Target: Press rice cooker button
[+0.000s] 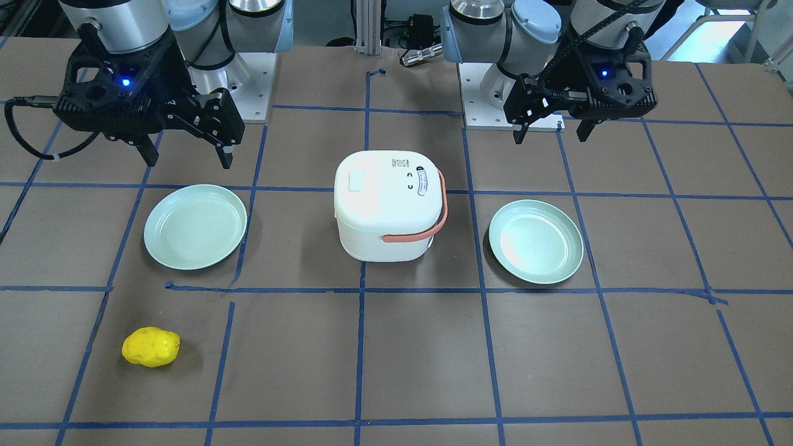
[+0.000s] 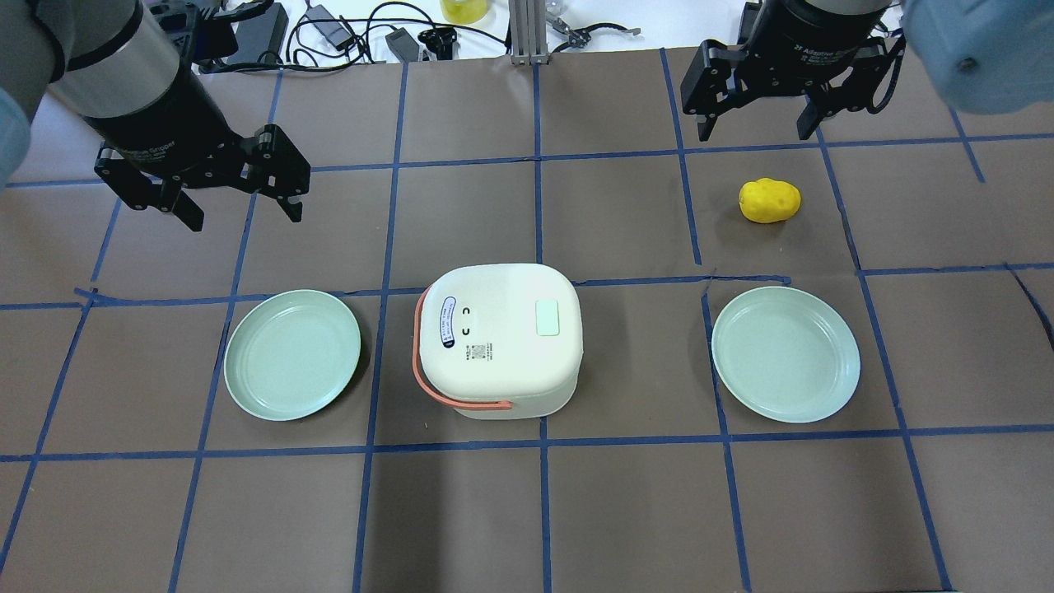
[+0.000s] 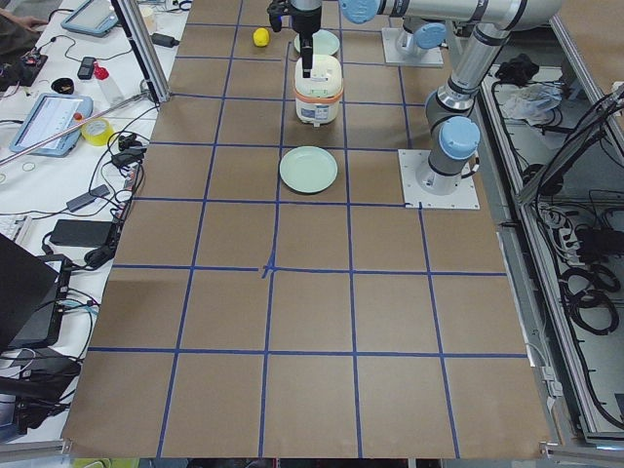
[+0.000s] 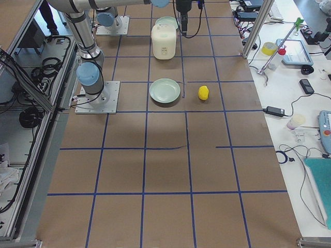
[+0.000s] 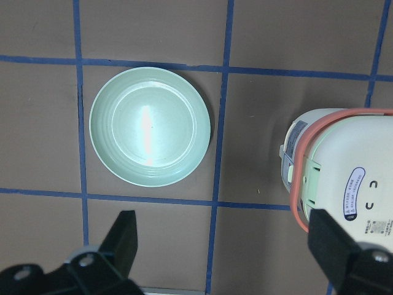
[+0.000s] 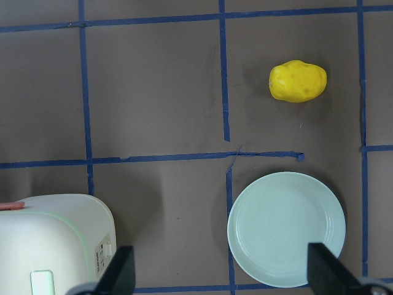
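Note:
The white rice cooker with an orange handle stands mid-table, also in the front view. Its button is a small white rounded-square pad on the lid, on the side toward my right arm; it also shows in the front view and at the bottom edge of the right wrist view. My left gripper is open and empty, above the table near the left plate. My right gripper is open and empty, high over the right side, nearer me than the yellow potato. Neither touches the cooker.
A pale green plate lies left of the cooker and another plate lies right of it. A yellow potato lies on the table beyond the right plate. Blue tape lines grid the brown table. Cables lie along the far edge.

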You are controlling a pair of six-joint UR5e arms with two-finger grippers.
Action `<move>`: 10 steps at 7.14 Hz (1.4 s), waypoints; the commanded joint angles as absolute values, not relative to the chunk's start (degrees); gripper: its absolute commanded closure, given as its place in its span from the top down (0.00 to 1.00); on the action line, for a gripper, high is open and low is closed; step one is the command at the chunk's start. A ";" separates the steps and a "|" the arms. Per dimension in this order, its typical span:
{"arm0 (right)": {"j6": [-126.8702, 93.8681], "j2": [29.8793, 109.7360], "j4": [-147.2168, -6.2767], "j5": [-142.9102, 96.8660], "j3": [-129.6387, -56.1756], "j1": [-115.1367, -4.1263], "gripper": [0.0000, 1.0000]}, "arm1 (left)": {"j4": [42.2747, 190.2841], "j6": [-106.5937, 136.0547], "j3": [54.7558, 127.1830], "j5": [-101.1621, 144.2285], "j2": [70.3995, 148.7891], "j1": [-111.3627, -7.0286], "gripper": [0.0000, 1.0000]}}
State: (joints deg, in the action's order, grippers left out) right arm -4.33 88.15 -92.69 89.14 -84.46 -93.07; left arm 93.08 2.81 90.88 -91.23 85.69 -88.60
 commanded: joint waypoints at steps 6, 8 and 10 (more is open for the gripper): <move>-3.08 88.07 -92.55 88.95 -84.37 -93.16 1.00 | 93.08 2.81 90.88 -91.23 85.69 -88.59 1.00; -3.16 88.15 -92.37 88.95 -84.55 -93.34 1.00 | 93.08 2.81 90.88 -91.23 85.69 -88.59 1.00; -3.95 88.24 -92.20 88.68 -84.81 -93.95 0.39 | 93.08 2.81 90.88 -91.23 85.69 -88.59 1.00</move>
